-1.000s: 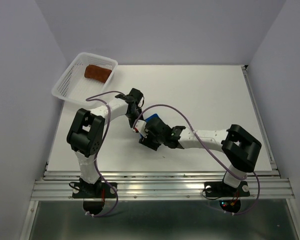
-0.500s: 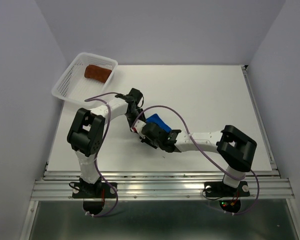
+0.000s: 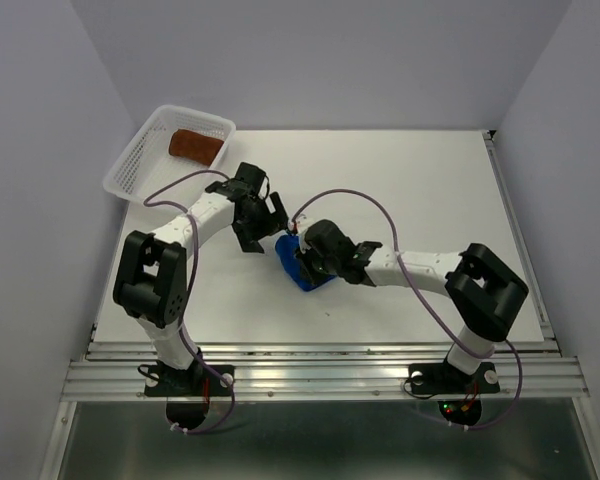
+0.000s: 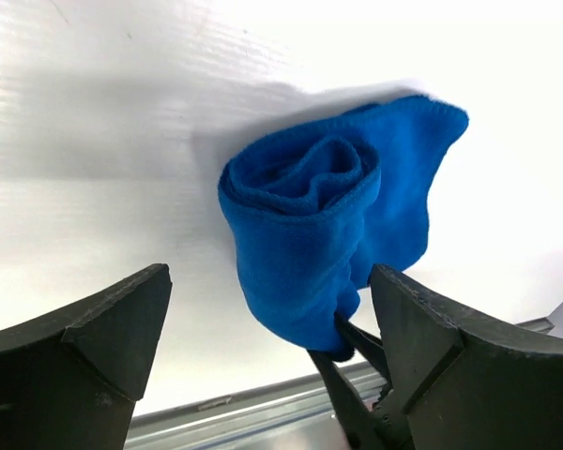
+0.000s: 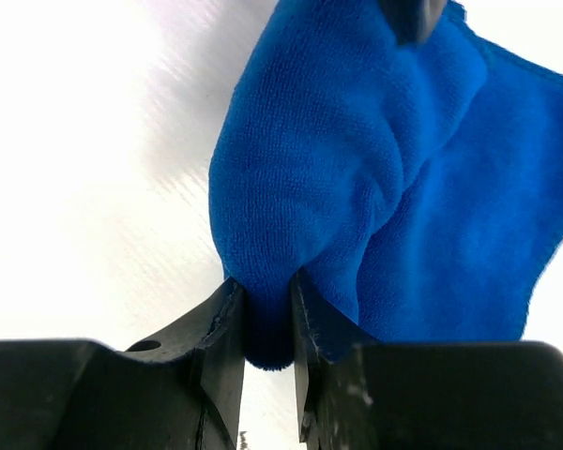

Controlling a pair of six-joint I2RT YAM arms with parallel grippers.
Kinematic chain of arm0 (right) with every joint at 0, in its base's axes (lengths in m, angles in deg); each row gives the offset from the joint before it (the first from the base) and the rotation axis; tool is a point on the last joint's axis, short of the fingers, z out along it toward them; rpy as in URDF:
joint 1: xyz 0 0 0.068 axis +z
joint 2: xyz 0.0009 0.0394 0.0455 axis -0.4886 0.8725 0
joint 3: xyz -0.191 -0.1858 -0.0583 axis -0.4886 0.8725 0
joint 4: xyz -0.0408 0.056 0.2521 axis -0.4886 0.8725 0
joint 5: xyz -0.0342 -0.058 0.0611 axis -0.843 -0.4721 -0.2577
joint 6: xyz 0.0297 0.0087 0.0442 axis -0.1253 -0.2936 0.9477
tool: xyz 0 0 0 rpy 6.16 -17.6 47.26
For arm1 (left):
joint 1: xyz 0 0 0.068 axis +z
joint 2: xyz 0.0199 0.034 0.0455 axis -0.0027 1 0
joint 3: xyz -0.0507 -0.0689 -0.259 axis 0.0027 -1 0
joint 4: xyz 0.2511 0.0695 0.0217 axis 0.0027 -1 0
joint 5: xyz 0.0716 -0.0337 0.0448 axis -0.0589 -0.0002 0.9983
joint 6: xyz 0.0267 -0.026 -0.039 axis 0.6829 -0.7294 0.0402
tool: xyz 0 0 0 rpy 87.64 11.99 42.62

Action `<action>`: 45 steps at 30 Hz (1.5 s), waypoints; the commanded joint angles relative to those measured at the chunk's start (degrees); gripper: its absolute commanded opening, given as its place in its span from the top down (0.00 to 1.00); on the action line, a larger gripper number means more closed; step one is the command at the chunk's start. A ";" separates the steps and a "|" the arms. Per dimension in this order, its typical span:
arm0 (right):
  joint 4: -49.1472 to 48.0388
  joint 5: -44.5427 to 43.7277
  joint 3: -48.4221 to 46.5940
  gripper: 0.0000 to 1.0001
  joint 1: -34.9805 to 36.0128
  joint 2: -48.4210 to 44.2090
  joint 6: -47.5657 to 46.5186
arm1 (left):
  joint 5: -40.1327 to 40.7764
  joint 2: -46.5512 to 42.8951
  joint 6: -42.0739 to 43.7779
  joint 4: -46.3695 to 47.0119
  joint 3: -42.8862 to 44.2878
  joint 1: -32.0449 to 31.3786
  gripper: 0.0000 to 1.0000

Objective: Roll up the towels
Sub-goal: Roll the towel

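At the far left, the white mesh basket (image 3: pixel 125 170) holds the rust-brown towel (image 3: pixel 195 146), which looks rolled, so the work in hand is judged to be the blue one. The left fingers (image 4: pixel 103 328) stand spread wide on either side of the blue towel (image 4: pixel 310 234) and grip nothing. In the left wrist view, the towel sits between them as a loose coil, its spiral end facing the camera and a flap trailing off to one side. It lies on the worktop (image 3: pixel 430 190) near the middle, between the two arms' wrists. To the right, the right fingers (image 5: pixel 211 337) are drawn almost together, pinching a thick fold at the coil's edge.

The coil looks slack, so the right pinch is best used as a firm anchor while the left fingers come in around the whole body of the roll, not just its outer layer. The trailing flap needs tucking under, with the roll kept low on the worktop so it cannot unwind. The right fingertips show just beneath the towel in the left wrist view, so the left fingers should close clear of them.
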 commanded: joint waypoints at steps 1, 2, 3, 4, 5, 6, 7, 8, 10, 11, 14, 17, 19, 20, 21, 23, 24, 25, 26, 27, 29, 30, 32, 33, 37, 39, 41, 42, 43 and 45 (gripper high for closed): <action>-4.00 15.38 3.12 0.99 -5.62 -2.81 7.26 | 0.16 -4.51 0.49 3.26 -2.21 1.29 0.01; -4.89 17.50 3.74 0.99 -8.68 -2.98 8.59 | 0.07 -4.69 0.49 3.61 -2.31 1.73 0.01; -5.68 21.78 5.13 0.99 -10.11 -3.42 11.04 | 0.07 -5.30 0.84 4.05 -2.48 1.82 0.01; -8.65 24.43 5.76 0.99 -11.51 -3.42 12.02 | -0.02 -5.40 1.02 4.23 -2.66 1.91 0.01; -9.64 26.64 6.29 0.99 -12.83 -3.60 13.16 | -0.19 -5.48 1.28 4.40 -2.75 1.91 0.01; -10.69 28.57 7.42 0.99 -15.11 -3.51 14.39 | -0.63 -5.48 1.72 4.75 -2.83 1.91 0.01; -12.27 32.68 7.69 0.99 -16.09 -3.08 15.71 | -1.85 -5.40 2.16 5.45 -3.10 1.99 0.01; -12.98 34.12 8.13 0.99 -16.88 -2.90 16.59 | -2.56 -5.31 2.51 5.89 -3.19 1.91 0.01; -15.17 39.03 9.19 0.99 -19.78 -1.85 19.66 | -4.93 -5.05 3.13 7.65 -3.80 1.82 0.01; -15.62 40.18 9.37 0.99 -20.83 -1.49 20.81 | -5.46 -5.13 3.13 8.35 -4.15 1.82 0.01; -17.12 43.00 10.24 0.99 -25.23 0.00 24.06 | -7.92 -5.31 3.66 10.99 -5.03 1.29 0.01; -17.55 46.60 10.33 0.99 -30.15 2.98 27.49 | -9.07 -4.78 4.71 12.49 -5.30 0.42 0.01; -18.60 49.77 10.42 0.99 -32.44 4.57 29.86 | -10.12 -4.43 5.06 13.45 -5.29 -0.46 0.01; -18.52 50.21 10.33 0.99 -34.10 5.18 30.22 | -10.65 -4.17 5.06 14.07 -5.56 -0.73 0.01; -18.61 50.56 10.25 0.99 -34.73 6.06 30.31 | -11.26 -3.82 5.24 14.59 -5.65 -1.08 0.01; -18.61 51.53 10.33 0.99 -35.79 6.68 30.75 | -12.49 -3.11 5.33 15.74 -5.56 -1.96 0.01; -18.61 51.79 10.25 0.99 -36.66 7.55 31.01 | -12.67 -2.41 5.33 16.35 -5.39 -2.31 0.01; -18.52 52.93 10.25 0.99 -37.27 8.17 32.23 | -12.94 -2.06 5.41 16.62 -5.21 -2.57 0.01; -18.61 53.46 10.16 0.99 -37.89 8.87 32.94 | -13.29 -1.62 5.50 16.80 -4.60 -3.10 0.01; -18.70 53.90 10.16 0.99 -38.50 9.66 33.56 | -13.38 -0.57 5.59 16.97 -4.16 -3.36 0.01; -18.52 53.73 10.07 0.99 -39.30 11.34 34.18 | -14.08 0.31 5.59 17.50 -3.45 -3.72 0.01; -18.52 53.73 9.98 0.99 -39.91 11.86 34.35 | -14.25 1.19 5.50 17.85 -3.28 -3.89 0.01; -18.52 54.17 9.72 0.99 -40.53 13.18 35.58 | -15.83 1.90 5.42 19.25 -3.10 -4.07 0.01; -18.52 54.34 9.46 0.99 -40.53 13.71 36.02 | -16.36 2.86 5.33 19.78 -2.92 -4.16 0.01; -18.43 54.08 8.40 0.95 -41.06 15.73 36.64 | -17.42 4.80 5.06 21.71 -2.05 -5.03 0.01; -18.35 54.52 7.79 0.94 -41.59 16.35 36.64 | -18.12 5.76 4.54 23.64 -2.31 -5.30 0.01; -18.35 55.22 7.09 0.93 -41.59 17.05 36.81 | -19.26 6.81 3.93 25.05 -2.48 -5.48 0.01; -17.04 54.79 6.82 0.92 -41.59 17.14 36.20 | -19.61 6.99 3.83 25.93 -2.40 -5.56 0.01; -15.90 54.26 6.38 0.92 -41.59 17.32 35.59 | -19.88 7.34 3.66 26.46 -2.40 -5.65 0.01; -12.74 51.99 5.51 0.90 -41.59 17.14 33.57 | -20.41 7.61 3.31 27.86 -2.39 -5.83 0.01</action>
